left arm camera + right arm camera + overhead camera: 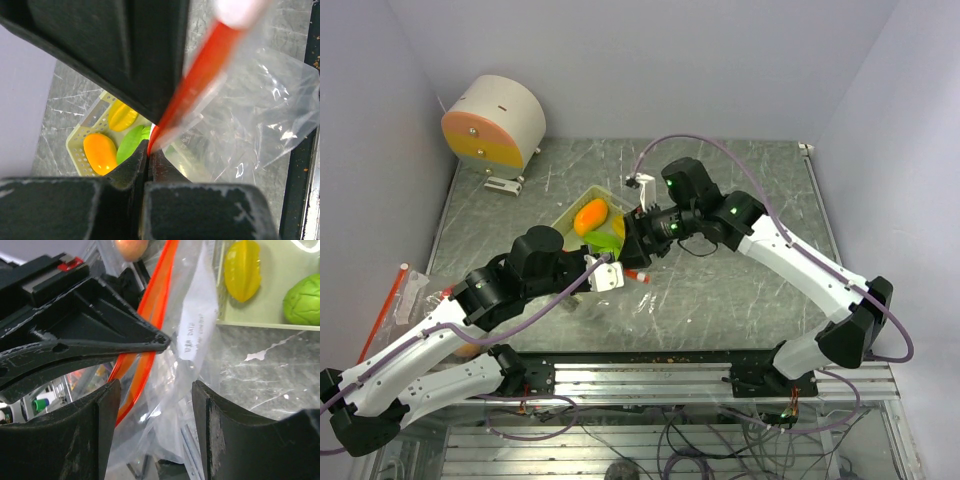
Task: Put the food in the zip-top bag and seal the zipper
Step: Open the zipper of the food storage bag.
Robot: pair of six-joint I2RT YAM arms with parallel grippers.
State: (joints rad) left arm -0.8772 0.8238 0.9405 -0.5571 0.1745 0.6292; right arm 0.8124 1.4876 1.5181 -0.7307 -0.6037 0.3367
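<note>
Several pieces of food (100, 152) are seen lying in the tray (75, 145), and none can be made out in the bag (260, 120), so loading is judged not yet begun. The left fingers (90, 45) are pressed together on the red zipper (200, 85) at the bag's rim. The bag is lifted there off the desk (740, 290), just beside the tray. The right fingers (75, 440) are spread apart, clamped on nothing, with the bag's loose walls and the zipper hanging between them.

Trouble is most likely at the mouth. If both walls are caught together by the right fingers, the bag would be pinched shut instead of opened. If only thin plastic below the zipper is taken, it could slide free or tear under a pull. A hard tug could also drag the zipper out of the left grip. The two sets of fingers are crowded close, so a knock between them is possible. With the mouth sagging, a glossy piece could be dropped beside the bag.
</note>
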